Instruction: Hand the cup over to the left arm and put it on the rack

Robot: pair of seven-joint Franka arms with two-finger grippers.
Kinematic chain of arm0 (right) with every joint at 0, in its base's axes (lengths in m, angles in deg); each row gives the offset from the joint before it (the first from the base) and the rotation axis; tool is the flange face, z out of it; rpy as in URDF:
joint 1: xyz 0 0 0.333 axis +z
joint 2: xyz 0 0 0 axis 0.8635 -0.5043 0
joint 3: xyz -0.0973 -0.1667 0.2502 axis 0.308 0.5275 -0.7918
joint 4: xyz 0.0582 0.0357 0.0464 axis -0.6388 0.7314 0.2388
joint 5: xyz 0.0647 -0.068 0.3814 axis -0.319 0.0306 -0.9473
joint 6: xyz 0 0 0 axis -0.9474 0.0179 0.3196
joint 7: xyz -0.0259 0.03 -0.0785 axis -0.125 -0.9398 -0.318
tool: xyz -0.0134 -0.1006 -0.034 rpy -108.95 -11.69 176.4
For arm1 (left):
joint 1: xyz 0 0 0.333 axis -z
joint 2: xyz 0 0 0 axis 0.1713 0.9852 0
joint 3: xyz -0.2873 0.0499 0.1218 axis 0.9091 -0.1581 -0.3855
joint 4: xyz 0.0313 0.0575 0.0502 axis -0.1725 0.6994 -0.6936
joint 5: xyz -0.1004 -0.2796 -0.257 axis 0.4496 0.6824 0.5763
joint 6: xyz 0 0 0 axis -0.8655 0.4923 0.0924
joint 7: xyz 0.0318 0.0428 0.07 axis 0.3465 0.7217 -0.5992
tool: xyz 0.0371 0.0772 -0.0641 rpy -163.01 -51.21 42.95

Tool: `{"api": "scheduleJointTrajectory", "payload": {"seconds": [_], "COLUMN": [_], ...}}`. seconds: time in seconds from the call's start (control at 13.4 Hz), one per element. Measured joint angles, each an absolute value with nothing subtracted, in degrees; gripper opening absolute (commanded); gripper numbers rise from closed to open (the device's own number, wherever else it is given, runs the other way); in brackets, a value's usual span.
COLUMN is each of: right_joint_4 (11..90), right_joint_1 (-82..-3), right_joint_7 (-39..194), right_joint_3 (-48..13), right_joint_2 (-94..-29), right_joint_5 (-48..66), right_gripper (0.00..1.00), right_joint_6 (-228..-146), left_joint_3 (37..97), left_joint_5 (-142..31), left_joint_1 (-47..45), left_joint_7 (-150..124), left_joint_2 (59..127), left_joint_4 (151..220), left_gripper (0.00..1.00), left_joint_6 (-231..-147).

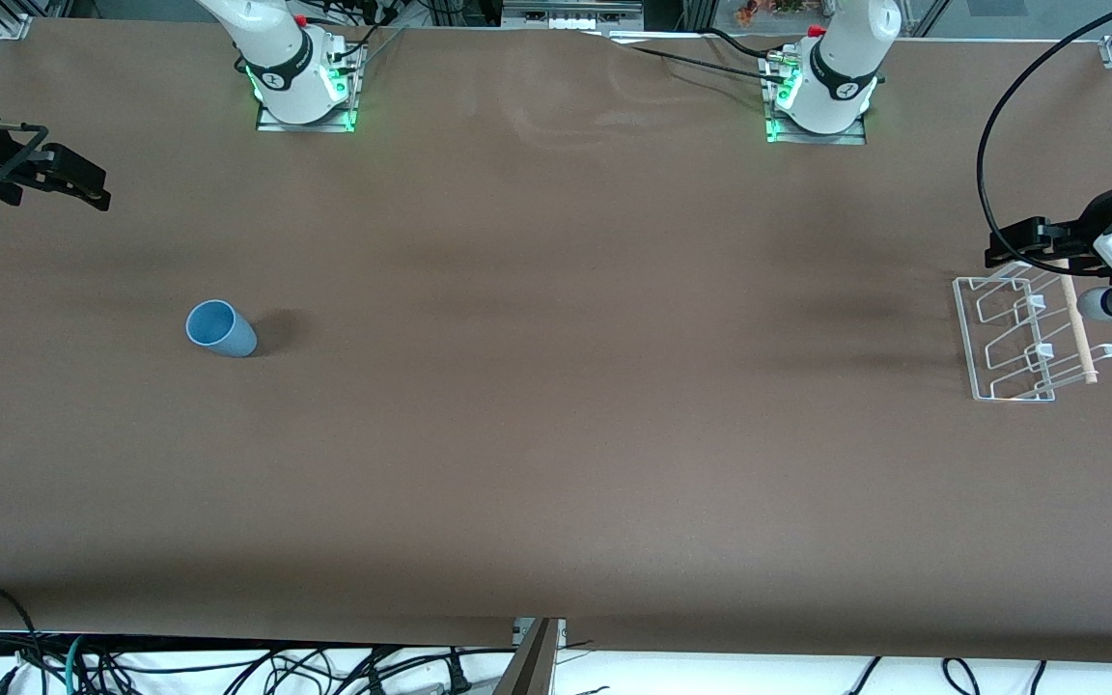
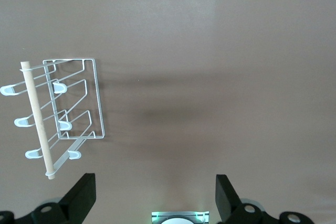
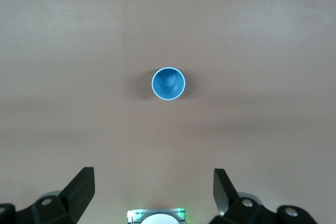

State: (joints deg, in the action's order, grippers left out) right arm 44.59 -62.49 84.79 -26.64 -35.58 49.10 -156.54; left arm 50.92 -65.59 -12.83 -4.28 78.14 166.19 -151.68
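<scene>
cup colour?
Light blue cup, plain, no pattern. Shows best in the right wrist view, seen from above.

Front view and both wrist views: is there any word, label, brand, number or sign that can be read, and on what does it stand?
No text can be read.
Light-blue plastic cup: plain, unmarked.
White wire rack with wooden dowel: no label.
Brown table cover: no print.
Black bands on the two white arm bases: each has a small round white mark, too small to read.
</scene>
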Motion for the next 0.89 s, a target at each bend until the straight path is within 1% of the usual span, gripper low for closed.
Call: {"api": "scheduleJointTrajectory", "payload": {"seconds": [0.89], "right_joint_4": [44.59], "right_joint_1": [-62.49], "right_joint_7": [84.72], "right_joint_3": [-26.65], "right_joint_2": [-35.79], "right_joint_5": [49.1], "right_gripper": [1.0], "right_joint_6": [-155.57], "left_joint_3": [51.14], "left_joint_5": [-65.59], "left_joint_1": [-12.66], "left_joint_7": [-4.28], "left_joint_2": [78.24], "left_joint_4": [166.19], "left_gripper": [1.0], "left_joint_6": [-151.68]}}
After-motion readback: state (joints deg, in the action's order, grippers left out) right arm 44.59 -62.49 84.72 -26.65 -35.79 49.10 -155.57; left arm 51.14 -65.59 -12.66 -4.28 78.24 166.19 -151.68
